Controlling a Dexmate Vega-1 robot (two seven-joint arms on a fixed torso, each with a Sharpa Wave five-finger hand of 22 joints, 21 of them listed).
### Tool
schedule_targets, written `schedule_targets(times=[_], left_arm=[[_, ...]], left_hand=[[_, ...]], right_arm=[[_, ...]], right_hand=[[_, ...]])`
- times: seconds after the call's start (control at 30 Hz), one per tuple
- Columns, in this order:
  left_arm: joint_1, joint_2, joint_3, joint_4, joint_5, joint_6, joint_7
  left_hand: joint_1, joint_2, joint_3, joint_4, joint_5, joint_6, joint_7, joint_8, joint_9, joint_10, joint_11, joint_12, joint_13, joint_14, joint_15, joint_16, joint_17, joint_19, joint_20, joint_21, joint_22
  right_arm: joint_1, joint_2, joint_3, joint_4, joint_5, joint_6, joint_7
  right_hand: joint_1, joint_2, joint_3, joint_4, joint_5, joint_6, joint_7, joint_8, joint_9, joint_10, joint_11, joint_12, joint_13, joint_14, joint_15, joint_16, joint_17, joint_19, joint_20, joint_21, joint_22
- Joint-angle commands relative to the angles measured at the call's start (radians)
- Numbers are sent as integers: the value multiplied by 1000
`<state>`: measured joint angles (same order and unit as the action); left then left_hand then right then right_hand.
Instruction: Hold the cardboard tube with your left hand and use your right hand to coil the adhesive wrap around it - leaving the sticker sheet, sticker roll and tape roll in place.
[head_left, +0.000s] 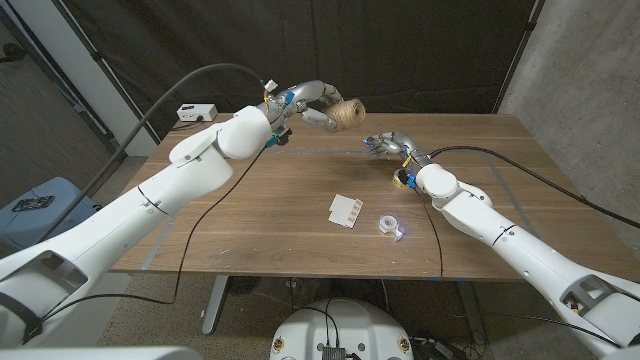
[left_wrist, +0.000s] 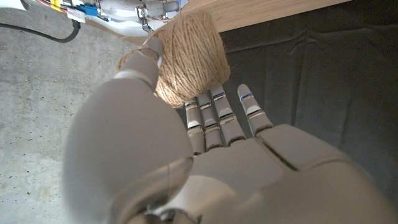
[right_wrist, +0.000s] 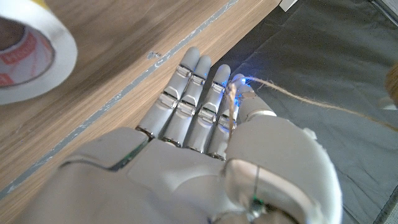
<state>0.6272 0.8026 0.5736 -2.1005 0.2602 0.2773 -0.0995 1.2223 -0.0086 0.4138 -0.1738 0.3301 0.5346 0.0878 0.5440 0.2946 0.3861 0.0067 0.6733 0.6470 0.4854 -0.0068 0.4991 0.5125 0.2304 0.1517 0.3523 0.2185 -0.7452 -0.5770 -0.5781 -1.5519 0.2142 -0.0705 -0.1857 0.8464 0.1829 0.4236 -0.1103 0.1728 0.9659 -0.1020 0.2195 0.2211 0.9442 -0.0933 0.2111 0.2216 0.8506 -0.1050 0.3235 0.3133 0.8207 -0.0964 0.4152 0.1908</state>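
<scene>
My left hand (head_left: 300, 100) is raised over the table's far edge and grips the cardboard tube (head_left: 348, 113), which is thickly wound with a brown, twine-like wrap. In the left wrist view the wound tube (left_wrist: 189, 56) sits between the thumb and the fingers of that hand (left_wrist: 205, 162). My right hand (head_left: 388, 145) hovers to the right of the tube, a little lower. In the right wrist view a thin strand of the wrap (right_wrist: 231, 106) is pinched between the thumb and a finger of this hand (right_wrist: 205, 155) and runs off toward the tube.
A tape roll (head_left: 403, 180) lies under my right wrist, white with red print in the right wrist view (right_wrist: 28, 56). The sticker sheet (head_left: 345, 211) and a clear sticker roll (head_left: 391, 226) lie mid-table. A white box (head_left: 197, 112) sits at the far left corner.
</scene>
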Motion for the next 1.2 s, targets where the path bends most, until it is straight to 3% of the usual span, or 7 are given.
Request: schedule_targets(times=[0.03, 0.57, 1.2], left_arm=[[-22, -21, 16, 20, 13, 23, 6], [-51, -57, 53, 24, 35, 112, 10], [-87, -72, 87, 41, 37, 140, -2]], left_hand=[[25, 129, 20, 13, 4, 111, -42, 59, 89, 42, -35, 3, 102, 7, -2, 0, 3, -1, 0, 4, 1], [24, 128, 19, 12, 5, 106, -35, 57, 90, 43, -29, 4, 103, 7, 1, 0, 4, -5, 1, 4, 1], [22, 130, 18, 13, 6, 104, -28, 53, 86, 38, -25, 1, 102, 0, 3, 0, 8, -8, 3, 4, 1]], right_arm=[[-5, 14, -14, -13, -7, -12, -9], [-10, 27, -19, -16, -2, -10, -12], [-37, 18, -29, -60, -11, 2, -7]], right_hand=[[2, 0, 5, -3, 1, 9, -2, 6, 5, -2, -2, 0, 3, -1, -112, -5, 5, -5, -78, 6, 2], [3, 0, 4, -3, 0, 9, 0, 5, 5, -2, -2, 0, 3, -2, -111, -7, 5, -5, -78, 8, 1], [4, 0, 4, -4, 0, 9, 1, 4, 5, -1, -2, 0, 3, 1, -110, -6, 7, -6, -77, 11, 1]])
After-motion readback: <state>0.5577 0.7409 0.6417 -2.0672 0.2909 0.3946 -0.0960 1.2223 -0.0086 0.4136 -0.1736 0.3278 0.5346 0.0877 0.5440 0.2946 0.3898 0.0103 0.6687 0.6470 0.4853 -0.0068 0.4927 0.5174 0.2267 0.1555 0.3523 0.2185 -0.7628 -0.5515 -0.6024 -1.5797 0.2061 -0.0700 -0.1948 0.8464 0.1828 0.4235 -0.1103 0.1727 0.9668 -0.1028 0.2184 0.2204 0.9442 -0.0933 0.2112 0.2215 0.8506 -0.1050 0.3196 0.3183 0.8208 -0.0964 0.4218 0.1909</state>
